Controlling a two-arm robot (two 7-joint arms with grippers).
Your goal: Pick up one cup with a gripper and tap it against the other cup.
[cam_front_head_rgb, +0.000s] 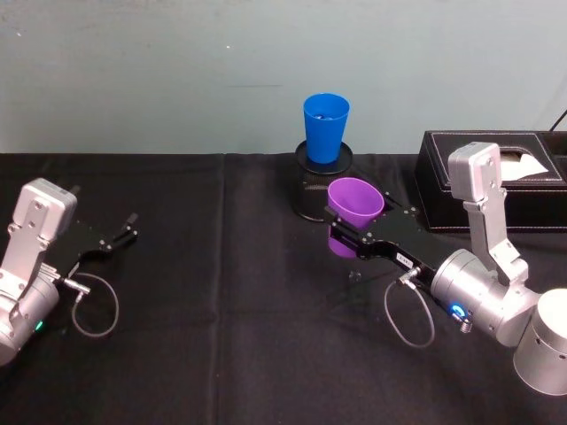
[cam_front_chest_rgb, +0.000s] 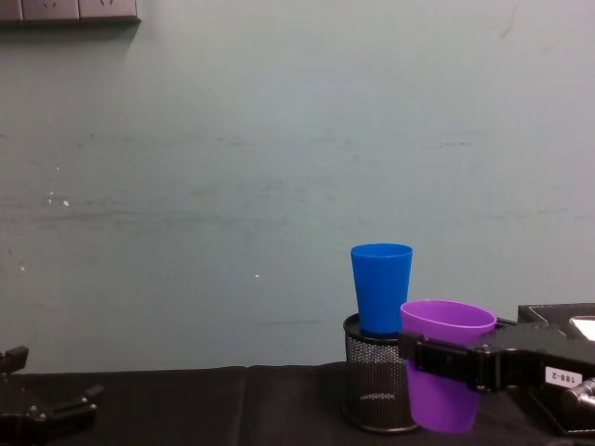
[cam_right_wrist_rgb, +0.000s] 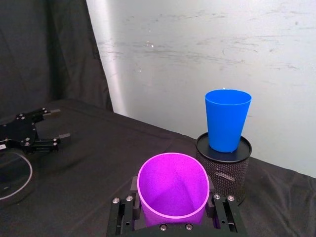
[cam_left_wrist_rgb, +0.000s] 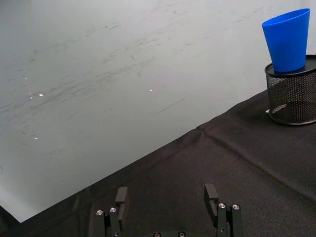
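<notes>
The purple cup (cam_front_head_rgb: 354,205) stands upright in my right gripper (cam_front_head_rgb: 343,235), which is shut on its wall below the rim. In the right wrist view the gripper's black fingers (cam_right_wrist_rgb: 220,209) press both sides of the purple cup (cam_right_wrist_rgb: 172,190). The blue cup (cam_front_head_rgb: 325,127) stands upright on top of a black wire-mesh pen holder (cam_front_head_rgb: 310,190) by the back wall. The purple cup (cam_front_chest_rgb: 446,372) hangs just in front and to the right of the holder, lower than the blue cup (cam_front_chest_rgb: 381,286), with a gap to it. My left gripper (cam_front_head_rgb: 124,230) rests open at the far left.
A black tissue box (cam_front_head_rgb: 492,177) stands at the back right, close behind my right arm. Black cloth (cam_front_head_rgb: 221,310) covers the table, and a pale wall rises right behind the cups. Cable loops hang from both wrists. The left gripper (cam_left_wrist_rgb: 166,193) holds nothing.
</notes>
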